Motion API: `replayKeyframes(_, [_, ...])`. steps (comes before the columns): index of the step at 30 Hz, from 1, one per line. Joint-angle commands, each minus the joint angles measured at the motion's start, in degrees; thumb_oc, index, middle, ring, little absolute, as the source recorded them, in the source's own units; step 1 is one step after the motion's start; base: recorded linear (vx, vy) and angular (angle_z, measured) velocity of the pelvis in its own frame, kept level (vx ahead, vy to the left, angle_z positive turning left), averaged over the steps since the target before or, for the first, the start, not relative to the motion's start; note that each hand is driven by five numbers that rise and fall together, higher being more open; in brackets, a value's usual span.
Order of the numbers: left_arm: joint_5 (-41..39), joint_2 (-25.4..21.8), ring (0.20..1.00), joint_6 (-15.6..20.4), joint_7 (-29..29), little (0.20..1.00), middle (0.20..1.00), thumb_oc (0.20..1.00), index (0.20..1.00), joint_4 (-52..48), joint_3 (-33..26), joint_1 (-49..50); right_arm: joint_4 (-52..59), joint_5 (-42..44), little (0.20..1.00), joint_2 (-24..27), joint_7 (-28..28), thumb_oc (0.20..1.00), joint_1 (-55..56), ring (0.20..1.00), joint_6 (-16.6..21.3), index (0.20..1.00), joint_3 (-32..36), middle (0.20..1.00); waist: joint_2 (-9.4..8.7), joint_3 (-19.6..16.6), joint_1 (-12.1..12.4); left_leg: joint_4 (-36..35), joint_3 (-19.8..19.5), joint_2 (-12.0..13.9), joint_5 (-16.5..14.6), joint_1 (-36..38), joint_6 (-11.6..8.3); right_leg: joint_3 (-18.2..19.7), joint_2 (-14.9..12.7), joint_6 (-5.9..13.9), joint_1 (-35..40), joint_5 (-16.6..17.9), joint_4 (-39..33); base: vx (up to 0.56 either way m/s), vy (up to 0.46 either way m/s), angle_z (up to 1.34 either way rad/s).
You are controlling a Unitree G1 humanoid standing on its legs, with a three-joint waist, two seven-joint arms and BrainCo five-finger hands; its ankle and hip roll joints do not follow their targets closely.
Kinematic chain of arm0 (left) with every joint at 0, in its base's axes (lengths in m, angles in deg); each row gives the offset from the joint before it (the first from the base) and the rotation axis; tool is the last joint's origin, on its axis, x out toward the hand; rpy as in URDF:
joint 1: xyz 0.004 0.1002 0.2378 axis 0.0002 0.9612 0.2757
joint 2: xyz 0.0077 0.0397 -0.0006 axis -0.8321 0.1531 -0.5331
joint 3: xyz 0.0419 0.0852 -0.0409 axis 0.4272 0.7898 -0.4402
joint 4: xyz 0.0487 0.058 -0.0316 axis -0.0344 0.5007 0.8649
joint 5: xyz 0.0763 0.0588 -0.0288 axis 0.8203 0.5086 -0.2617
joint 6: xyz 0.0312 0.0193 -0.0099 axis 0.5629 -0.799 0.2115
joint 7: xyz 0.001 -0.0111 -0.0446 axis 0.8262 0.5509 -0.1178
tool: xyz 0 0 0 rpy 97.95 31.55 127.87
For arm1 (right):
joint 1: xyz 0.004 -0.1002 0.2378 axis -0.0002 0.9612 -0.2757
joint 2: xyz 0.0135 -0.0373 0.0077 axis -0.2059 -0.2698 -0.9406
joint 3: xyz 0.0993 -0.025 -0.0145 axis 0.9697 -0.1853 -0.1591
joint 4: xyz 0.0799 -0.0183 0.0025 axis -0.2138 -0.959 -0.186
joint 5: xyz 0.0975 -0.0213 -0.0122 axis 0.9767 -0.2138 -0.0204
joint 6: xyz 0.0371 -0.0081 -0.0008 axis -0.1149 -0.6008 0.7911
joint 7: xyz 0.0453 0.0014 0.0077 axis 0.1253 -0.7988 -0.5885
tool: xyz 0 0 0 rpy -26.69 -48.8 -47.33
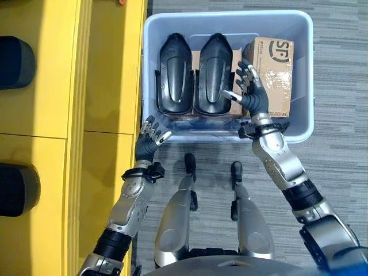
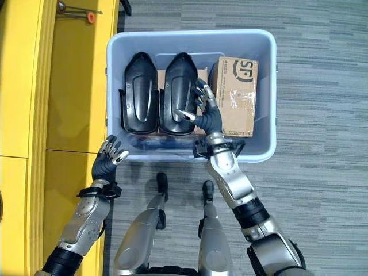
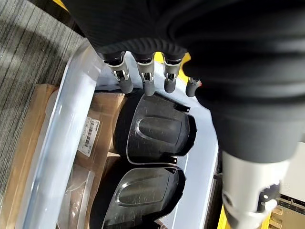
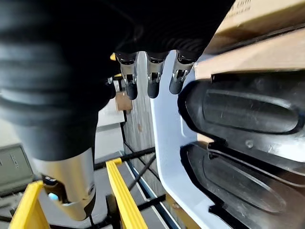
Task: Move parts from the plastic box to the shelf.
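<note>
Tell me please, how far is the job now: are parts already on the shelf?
Two black parts show on the yellow shelf. Two black parts and a cardboard box lie in the plastic box. The right hand hovers open above the right-hand part; the left hand is open outside the box's near corner. Moving the two parts in the box is left.

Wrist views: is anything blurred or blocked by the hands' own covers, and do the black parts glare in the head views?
Left wrist view: the dark cover is a close blur over the top, but the black parts stay sharp. Right wrist view: the cover blurs the upper left; the parts and plastic box wall read clearly. Left eye view: soft sheen on the parts, no washout, right hand crisp.
</note>
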Motion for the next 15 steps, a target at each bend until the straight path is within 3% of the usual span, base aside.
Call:
replayKeyframes(1, [-0.7,-1.6,1.000,3.5,1.1,1.000,1.000,1.000,1.000,-3.8,-0.9,2.5,3.3,-1.9,1.000,-1.7,1.6,1.000,1.5,1.000,2.1,1.000,0.9,1.000,-1.58,-3.4,1.1,6.2,-1.4,6.4,0.1,-3.7,-5.78,-3.6,-6.9,4.72,-4.6,1.7,5.7,0.01,-0.017,0.09])
replayKeyframes(15, [-0.8,-1.7,1.000,4.7,2.8,1.000,1.000,1.000,1.000,-4.9,-0.2,1.3,2.8,-9.1,1.000,-1.2,8.4,1.000,-1.4,1.000,2.3,1.000,5.8,1.000,-0.78,-1.4,1.1,6.7,-1.5,5.7,-0.3,-6.1,-5.35,-3.5,-7.0,4.52,-7.7,1.3,7.4,0.00,0.000,0.02])
